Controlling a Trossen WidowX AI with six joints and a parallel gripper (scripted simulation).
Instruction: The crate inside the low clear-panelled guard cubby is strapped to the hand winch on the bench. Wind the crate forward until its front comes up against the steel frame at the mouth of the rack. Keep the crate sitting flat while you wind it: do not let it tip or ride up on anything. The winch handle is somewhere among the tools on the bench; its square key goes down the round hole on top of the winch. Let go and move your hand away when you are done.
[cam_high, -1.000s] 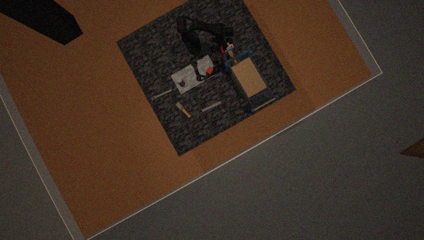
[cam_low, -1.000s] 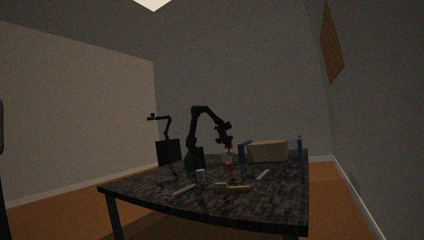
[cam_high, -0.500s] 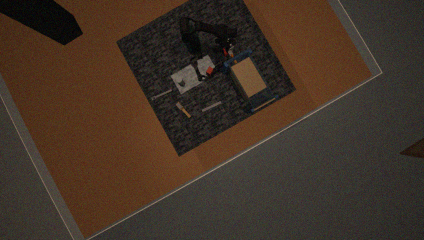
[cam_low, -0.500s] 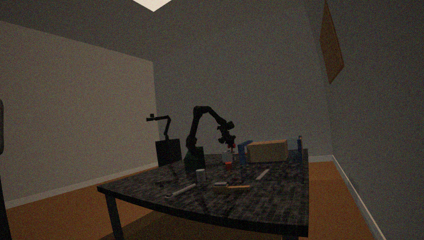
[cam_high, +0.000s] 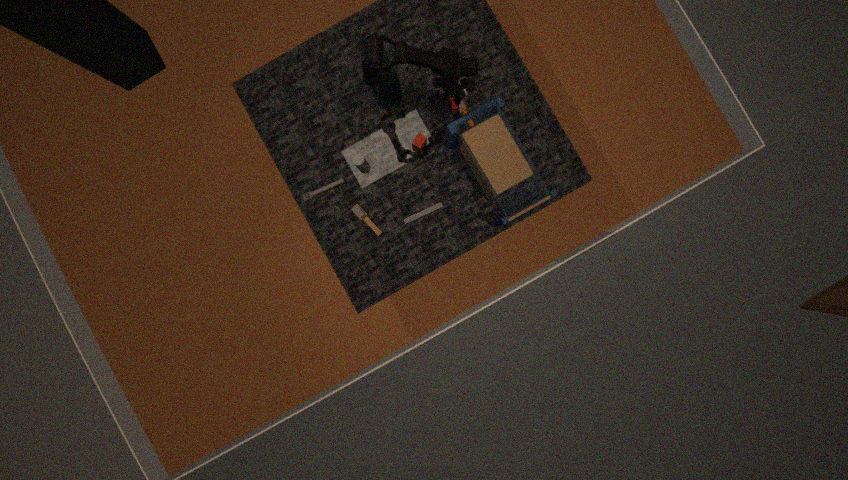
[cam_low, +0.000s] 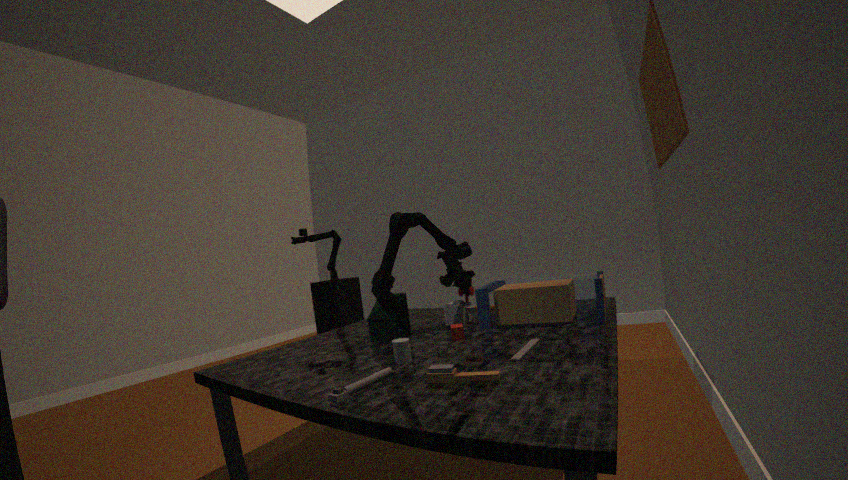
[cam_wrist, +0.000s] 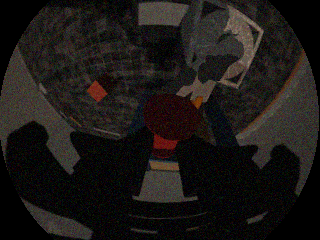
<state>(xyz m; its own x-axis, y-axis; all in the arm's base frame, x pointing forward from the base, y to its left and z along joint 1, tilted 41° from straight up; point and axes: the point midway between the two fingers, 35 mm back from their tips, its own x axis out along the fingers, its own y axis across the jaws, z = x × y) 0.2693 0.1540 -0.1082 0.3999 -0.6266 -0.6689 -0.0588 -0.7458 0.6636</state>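
My gripper (cam_high: 454, 102) (cam_low: 465, 289) (cam_wrist: 164, 124) is shut on the red grip of the winch handle (cam_high: 454, 106) (cam_low: 468, 303) (cam_wrist: 171, 116), above the pale hand winch (cam_wrist: 257, 37) near the rack's mouth. The fingers hide much of the handle; whether its key sits in the hole cannot be told. A short orange strap piece (cam_high: 470, 123) (cam_wrist: 198, 103) shows between winch and rack. The tan crate (cam_high: 496, 154) (cam_low: 535, 304) sits flat in the cubby, its front close behind the blue frame (cam_high: 490, 104) (cam_low: 480, 309). Whether they touch cannot be told.
An orange-red block (cam_high: 419, 141) (cam_low: 456, 331) (cam_wrist: 97, 91) stands near the winch. A pale cup (cam_low: 401, 350), a brush (cam_high: 372, 225) (cam_low: 477, 375), a flat bar (cam_high: 423, 212) (cam_low: 525, 349) and a grey rod (cam_high: 324, 188) (cam_low: 367, 378) are farther off. Clear guard panels (cam_low: 586, 288) flank the crate.
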